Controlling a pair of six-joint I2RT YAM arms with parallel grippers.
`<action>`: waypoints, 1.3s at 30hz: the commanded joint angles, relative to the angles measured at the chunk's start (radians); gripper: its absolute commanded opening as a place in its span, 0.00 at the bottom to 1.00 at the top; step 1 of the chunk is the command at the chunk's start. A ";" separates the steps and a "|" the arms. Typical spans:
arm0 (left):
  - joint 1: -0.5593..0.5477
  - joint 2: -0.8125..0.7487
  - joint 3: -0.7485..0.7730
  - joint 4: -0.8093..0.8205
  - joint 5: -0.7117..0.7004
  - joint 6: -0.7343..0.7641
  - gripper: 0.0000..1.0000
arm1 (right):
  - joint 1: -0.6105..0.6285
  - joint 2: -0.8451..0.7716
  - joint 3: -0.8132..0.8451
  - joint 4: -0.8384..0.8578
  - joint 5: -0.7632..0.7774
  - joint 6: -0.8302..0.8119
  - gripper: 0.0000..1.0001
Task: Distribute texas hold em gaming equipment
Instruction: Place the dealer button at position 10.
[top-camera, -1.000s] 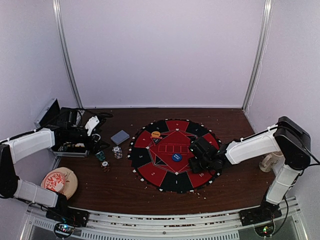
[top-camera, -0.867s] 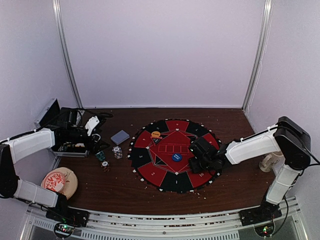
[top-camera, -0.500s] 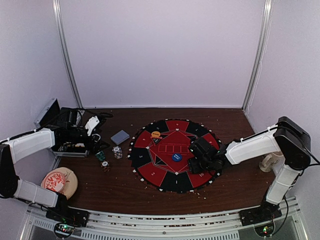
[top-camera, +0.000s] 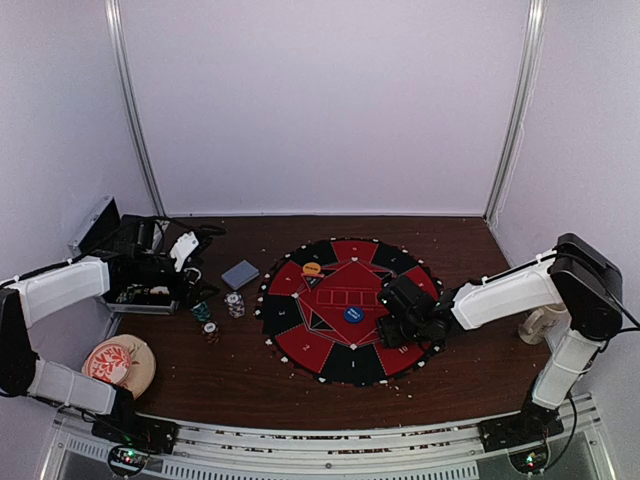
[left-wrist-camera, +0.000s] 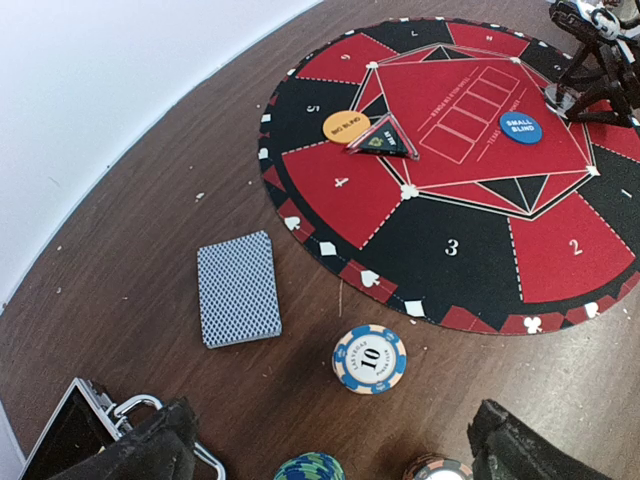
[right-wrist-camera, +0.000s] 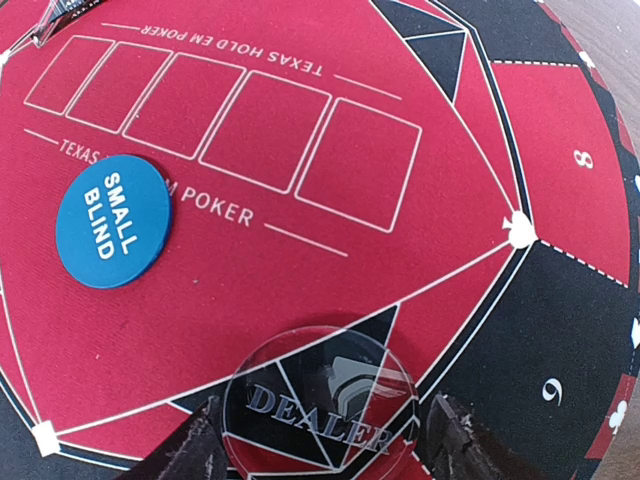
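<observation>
Dealer disc (right-wrist-camera: 320, 400) flat (lettering upright)

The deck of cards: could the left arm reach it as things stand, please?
Probably yes: the deck lies flat and uncovered, just ahead of the open left fingers.

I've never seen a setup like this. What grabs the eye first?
The big round red-and-black poker mat fills the middle of the table, with a blue SMALL BLIND disc on its red centre. Close up, a clear DEALER disc lies between the fingers of the right pincer. A blue-backed card deck sits beside the mat.
</observation>
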 joint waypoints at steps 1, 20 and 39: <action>0.000 -0.021 -0.008 0.044 0.003 -0.009 0.98 | 0.006 -0.031 -0.019 -0.019 0.016 0.006 0.70; -0.001 -0.022 -0.009 0.044 0.004 -0.009 0.98 | 0.006 -0.020 -0.020 -0.015 0.014 -0.001 0.70; -0.001 -0.020 -0.008 0.044 0.004 -0.008 0.98 | 0.005 -0.045 -0.022 0.003 -0.038 -0.017 0.84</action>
